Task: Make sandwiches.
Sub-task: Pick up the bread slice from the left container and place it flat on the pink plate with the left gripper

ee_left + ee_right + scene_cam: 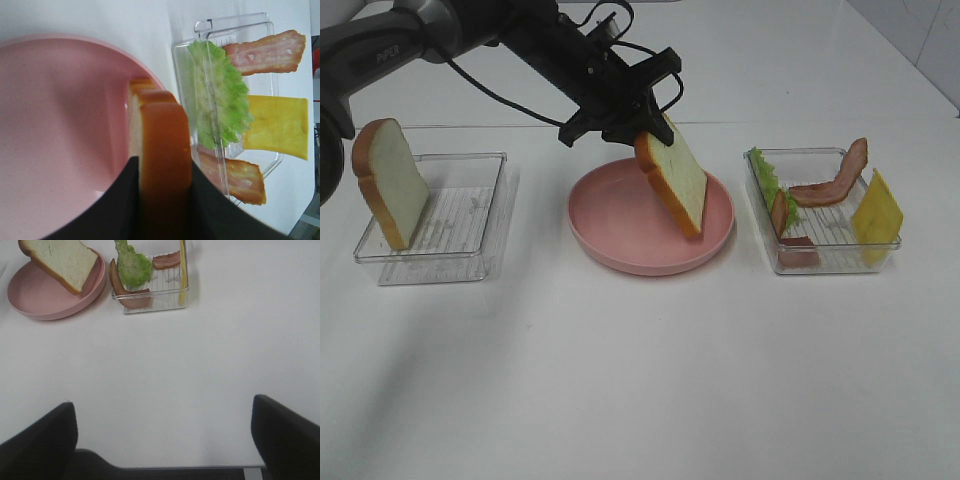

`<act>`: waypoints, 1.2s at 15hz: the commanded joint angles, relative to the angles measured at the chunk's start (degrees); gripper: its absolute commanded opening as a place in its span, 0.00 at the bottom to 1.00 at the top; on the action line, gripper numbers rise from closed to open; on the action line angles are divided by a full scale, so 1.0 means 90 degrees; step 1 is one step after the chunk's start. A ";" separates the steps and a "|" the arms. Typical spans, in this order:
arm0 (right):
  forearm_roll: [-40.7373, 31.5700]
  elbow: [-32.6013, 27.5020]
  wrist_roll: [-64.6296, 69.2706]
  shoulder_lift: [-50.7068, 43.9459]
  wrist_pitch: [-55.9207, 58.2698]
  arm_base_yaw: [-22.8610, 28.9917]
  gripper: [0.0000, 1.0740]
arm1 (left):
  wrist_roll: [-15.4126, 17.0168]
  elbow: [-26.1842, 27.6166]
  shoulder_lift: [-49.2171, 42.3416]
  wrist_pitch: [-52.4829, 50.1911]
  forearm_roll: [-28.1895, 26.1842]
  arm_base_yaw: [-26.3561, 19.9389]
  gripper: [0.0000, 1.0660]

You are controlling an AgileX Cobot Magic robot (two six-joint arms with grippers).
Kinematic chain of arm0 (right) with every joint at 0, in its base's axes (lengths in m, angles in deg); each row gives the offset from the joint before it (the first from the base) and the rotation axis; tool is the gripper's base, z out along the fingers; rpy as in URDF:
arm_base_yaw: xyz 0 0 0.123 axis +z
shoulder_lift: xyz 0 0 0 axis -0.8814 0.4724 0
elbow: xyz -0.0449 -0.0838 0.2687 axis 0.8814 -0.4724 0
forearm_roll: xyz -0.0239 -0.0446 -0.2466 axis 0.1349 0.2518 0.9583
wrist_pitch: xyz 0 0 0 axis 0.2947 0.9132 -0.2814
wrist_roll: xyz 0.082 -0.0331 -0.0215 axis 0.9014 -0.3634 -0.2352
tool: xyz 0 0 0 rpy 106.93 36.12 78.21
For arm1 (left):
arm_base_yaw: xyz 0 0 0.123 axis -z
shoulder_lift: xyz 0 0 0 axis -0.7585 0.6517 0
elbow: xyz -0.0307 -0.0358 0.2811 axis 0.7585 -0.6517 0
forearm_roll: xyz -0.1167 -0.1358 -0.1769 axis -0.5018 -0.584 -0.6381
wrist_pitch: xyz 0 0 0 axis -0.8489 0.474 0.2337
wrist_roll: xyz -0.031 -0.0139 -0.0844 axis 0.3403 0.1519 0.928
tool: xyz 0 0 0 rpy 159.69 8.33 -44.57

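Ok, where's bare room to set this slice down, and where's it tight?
The pink plate is bare under the bread slice in the left gripper. The table is free along the front and between plate and trays. Crowded: the right tray, with lettuce, bacon, cheese. The left tray is bare beside its standing slice.

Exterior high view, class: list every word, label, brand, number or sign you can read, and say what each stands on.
"PIPER": pale letters on the dark grey left robot arm.
Nothing else can be read. The pink round plate, the clear plastic tray on the left and the clear plastic tray on the right show no text, only ribbed lines on the tray floors.
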 commanded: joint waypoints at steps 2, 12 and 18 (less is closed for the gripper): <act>0.0013 -0.0013 -0.0013 -0.0127 -0.0032 -0.0025 0.84 | 0.0045 0.0019 0.0108 -0.0108 -0.0019 0.0025 0.00; 0.0013 -0.0013 -0.0013 -0.0127 -0.0032 -0.0025 0.84 | 0.0497 0.0095 0.0248 0.0325 0.1057 0.0019 0.96; 0.0013 -0.0013 -0.0013 -0.0127 -0.0032 -0.0025 0.84 | 0.0732 0.1509 0.0248 0.1630 0.2960 0.0197 0.95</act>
